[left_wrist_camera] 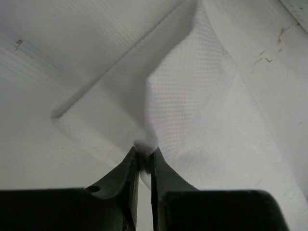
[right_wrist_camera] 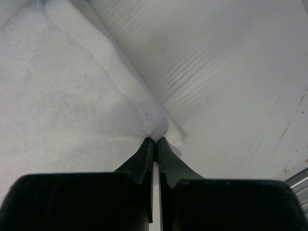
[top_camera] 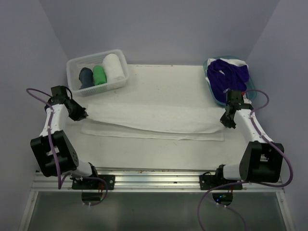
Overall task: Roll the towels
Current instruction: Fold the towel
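A long white towel [top_camera: 154,121] lies across the table, its far layer folded toward the front over a lower layer. My left gripper [top_camera: 83,114] is shut on the towel's left end; in the left wrist view the gripper [left_wrist_camera: 144,153] pinches a lifted fold of the towel [left_wrist_camera: 192,96]. My right gripper [top_camera: 226,123] is shut on the towel's right end; in the right wrist view the gripper [right_wrist_camera: 155,140] pinches the towel's edge [right_wrist_camera: 72,96].
A white basket [top_camera: 123,82] at the back left holds three rolled towels: navy [top_camera: 86,77], green [top_camera: 99,75], white [top_camera: 113,67]. A blue tub [top_camera: 213,91] at the back right holds purple and white towels [top_camera: 231,74]. A metal rail [top_camera: 154,179] runs along the near edge.
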`<move>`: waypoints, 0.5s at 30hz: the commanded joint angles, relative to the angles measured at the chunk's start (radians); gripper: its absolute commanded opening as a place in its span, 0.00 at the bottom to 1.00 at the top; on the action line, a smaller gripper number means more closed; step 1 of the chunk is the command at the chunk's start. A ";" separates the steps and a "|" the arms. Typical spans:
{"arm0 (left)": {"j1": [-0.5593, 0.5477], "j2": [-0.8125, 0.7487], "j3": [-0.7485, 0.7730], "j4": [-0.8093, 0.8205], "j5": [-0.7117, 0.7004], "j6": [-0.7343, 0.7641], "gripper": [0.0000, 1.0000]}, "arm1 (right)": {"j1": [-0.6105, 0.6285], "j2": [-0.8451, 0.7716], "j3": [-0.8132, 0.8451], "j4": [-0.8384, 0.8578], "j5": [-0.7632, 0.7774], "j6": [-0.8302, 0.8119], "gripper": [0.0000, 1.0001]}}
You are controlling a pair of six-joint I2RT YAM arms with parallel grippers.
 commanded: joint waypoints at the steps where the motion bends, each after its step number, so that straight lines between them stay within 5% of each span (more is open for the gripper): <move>1: 0.014 -0.038 -0.015 0.024 -0.021 0.029 0.00 | -0.012 -0.032 -0.032 -0.040 -0.028 0.043 0.00; 15: 0.031 -0.056 -0.016 0.002 -0.041 0.035 0.00 | -0.012 -0.092 -0.051 -0.066 0.001 0.010 0.00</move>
